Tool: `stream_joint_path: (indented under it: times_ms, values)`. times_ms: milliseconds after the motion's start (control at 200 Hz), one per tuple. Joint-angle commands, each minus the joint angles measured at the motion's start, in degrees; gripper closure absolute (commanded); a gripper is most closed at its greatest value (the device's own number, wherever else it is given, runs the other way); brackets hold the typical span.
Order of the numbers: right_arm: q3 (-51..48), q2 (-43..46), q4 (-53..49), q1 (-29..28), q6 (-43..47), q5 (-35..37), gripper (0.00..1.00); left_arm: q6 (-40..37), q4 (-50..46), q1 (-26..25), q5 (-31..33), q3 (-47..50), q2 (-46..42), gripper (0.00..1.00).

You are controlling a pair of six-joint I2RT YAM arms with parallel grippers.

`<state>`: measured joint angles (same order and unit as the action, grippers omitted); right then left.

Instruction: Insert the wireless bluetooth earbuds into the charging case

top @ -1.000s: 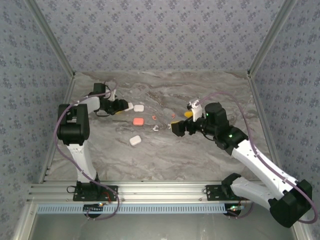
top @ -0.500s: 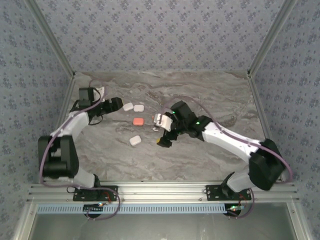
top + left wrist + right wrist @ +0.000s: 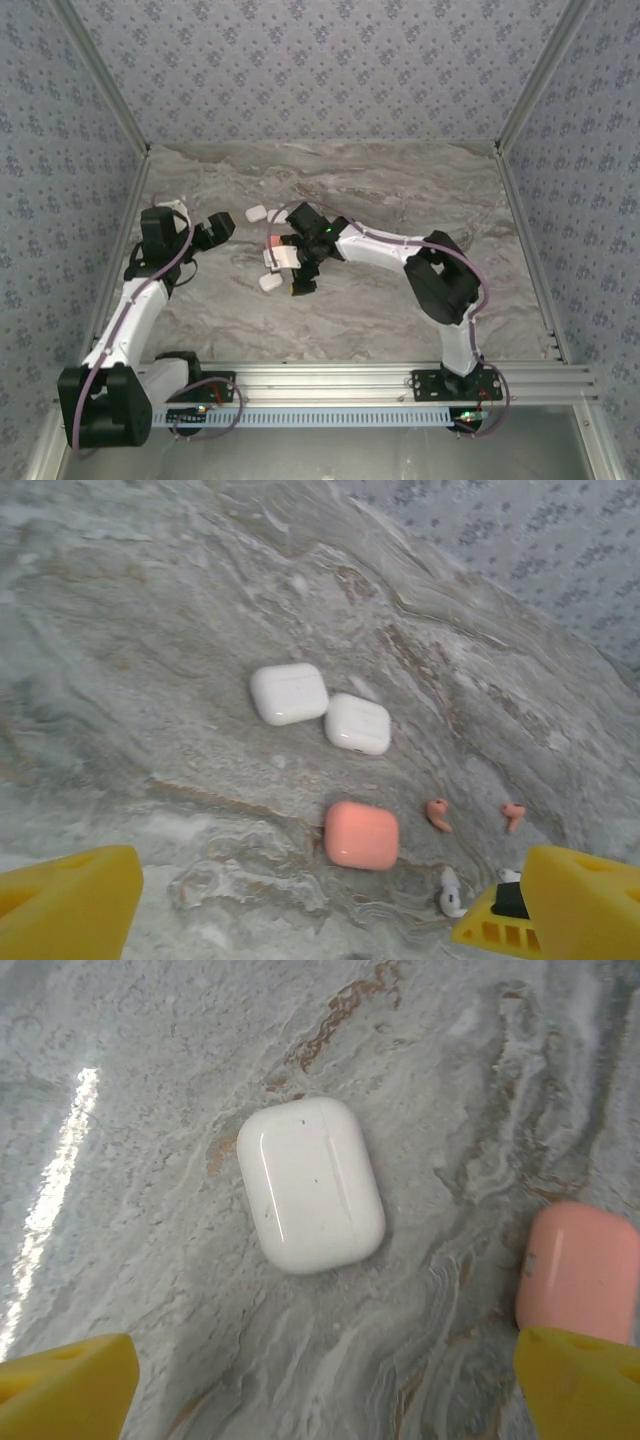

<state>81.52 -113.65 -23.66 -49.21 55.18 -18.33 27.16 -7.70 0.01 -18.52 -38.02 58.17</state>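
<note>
Two white charging cases [image 3: 288, 692] [image 3: 357, 723] lie side by side, with a pink case [image 3: 361, 835] nearer. Right of the pink case lie two pink earbuds [image 3: 438, 814] [image 3: 513, 814] and a white earbud [image 3: 451, 892]; another white one [image 3: 508, 876] peeks out beside my finger. My left gripper [image 3: 320, 920] is open and empty, short of the pink case. My right gripper [image 3: 320, 1390] is open above a third white case [image 3: 311, 1183], closed lid up, with the pink case [image 3: 580, 1265] to its right. From above, the right gripper [image 3: 285, 283] hovers at that white case [image 3: 268, 283].
The right arm [image 3: 380, 245] stretches across the middle of the marble table [image 3: 400, 300], over the earbud area. Patterned walls [image 3: 320, 70] close in the back and sides. The left gripper [image 3: 220, 229] is near the left wall.
My left gripper has opened and drawn back left from the white cases. My right arm has swung left across the table to the near white case, still open.
</note>
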Motion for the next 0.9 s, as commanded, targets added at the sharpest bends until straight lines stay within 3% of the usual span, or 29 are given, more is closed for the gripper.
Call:
stream_joint_path:
  times_ms: [0, 185, 525, 745, 894]
  values:
    - [4.2, -3.9, -2.8, -1.2, 4.4, 0.2, 0.06, 2.6, -3.0, 0.5, 6.1, 1.9, -3.3, 0.01]
    - [11.2, -10.5, -6.7, -2.2, 4.8, -1.0, 0.21, 3.8, -4.9, 1.3, 8.1, 3.9, -5.5, 0.01]
    - [17.8, -16.8, -12.3, -2.1, 5.0, -2.0, 0.38, 3.2, -6.7, 1.4, 8.7, 3.5, -6.8, 0.01]
    - [16.2, -13.8, -11.1, -1.1, 2.5, -2.4, 0.56, 2.3, -5.8, 1.4, 6.2, 2.8, -6.8, 0.01]
    - [9.4, -4.9, -4.8, 0.1, -1.1, -2.5, 0.57, 2.0, -2.3, 1.4, -1.1, 2.6, -6.7, 0.03]
